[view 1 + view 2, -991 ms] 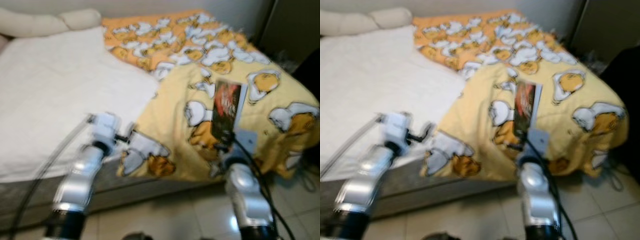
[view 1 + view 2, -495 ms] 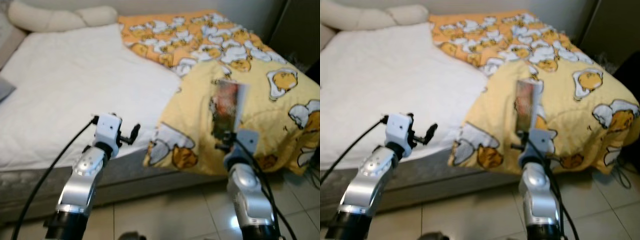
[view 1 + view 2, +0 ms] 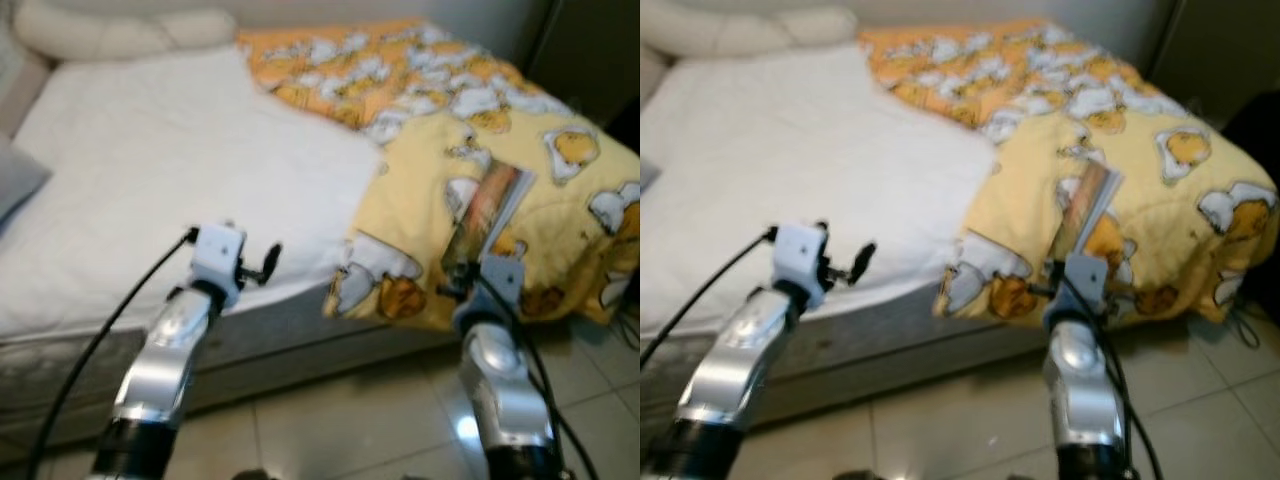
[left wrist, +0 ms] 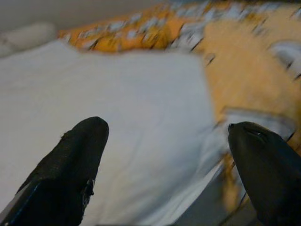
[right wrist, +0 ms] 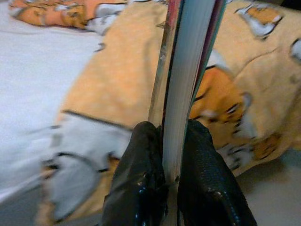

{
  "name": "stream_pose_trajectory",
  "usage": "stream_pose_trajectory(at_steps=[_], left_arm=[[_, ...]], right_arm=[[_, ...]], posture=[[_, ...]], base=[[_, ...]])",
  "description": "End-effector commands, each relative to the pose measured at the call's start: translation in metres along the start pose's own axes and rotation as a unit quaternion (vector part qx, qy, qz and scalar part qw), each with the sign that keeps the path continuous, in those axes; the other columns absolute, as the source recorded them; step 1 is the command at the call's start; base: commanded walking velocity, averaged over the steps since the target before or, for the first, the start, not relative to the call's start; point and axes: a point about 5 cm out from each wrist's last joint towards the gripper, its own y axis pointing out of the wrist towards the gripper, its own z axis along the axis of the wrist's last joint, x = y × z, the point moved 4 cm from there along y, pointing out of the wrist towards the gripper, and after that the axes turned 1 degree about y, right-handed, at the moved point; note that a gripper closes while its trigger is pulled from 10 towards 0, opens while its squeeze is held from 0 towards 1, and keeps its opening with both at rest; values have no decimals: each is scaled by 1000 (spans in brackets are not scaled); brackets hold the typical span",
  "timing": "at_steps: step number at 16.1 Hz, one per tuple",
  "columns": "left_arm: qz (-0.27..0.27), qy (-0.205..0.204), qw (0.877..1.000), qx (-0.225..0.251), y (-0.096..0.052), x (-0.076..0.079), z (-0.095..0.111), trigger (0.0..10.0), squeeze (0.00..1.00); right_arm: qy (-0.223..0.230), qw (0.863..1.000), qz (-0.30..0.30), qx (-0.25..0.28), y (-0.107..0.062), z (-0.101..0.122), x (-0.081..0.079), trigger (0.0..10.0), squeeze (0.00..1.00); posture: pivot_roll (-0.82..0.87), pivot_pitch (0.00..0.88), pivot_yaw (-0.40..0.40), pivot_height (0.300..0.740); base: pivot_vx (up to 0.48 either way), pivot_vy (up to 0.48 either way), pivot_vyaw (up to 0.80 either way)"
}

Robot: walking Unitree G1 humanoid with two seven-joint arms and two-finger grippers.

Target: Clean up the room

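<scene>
Right tool (image 5: 164, 155) clamped on book (image 3: 488, 210), held upright over the yellow blanket (image 3: 560, 190) at bed's (image 3: 150, 170) right near edge. Left tool (image 4: 164, 160) fingers apart over white sheet (image 4: 117, 108).

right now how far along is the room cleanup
Early. In hand: the right gripper has its jaws shut on a book, held above the yellow blanket. The left gripper is open over the white sheet. Left: putting the book away; the blanket lies rumpled on the bed.
</scene>
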Motion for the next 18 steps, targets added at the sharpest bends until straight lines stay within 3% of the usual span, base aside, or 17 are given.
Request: stream_pose_trajectory(at_steps=[1,18], left_arm=[[3,-2,1000,4,1,0,3,10000,0],[12,-10,1000,4,2,-1,2,10000,0]], right_arm=[[-3,999,11,30,1,15,-4,10000,0],[-16,999,25,34,4,18,-6,10000,0]], posture=[[27,0,19,740],[31,0,11,740]], base=[[0,352,0],[0,352,0]])
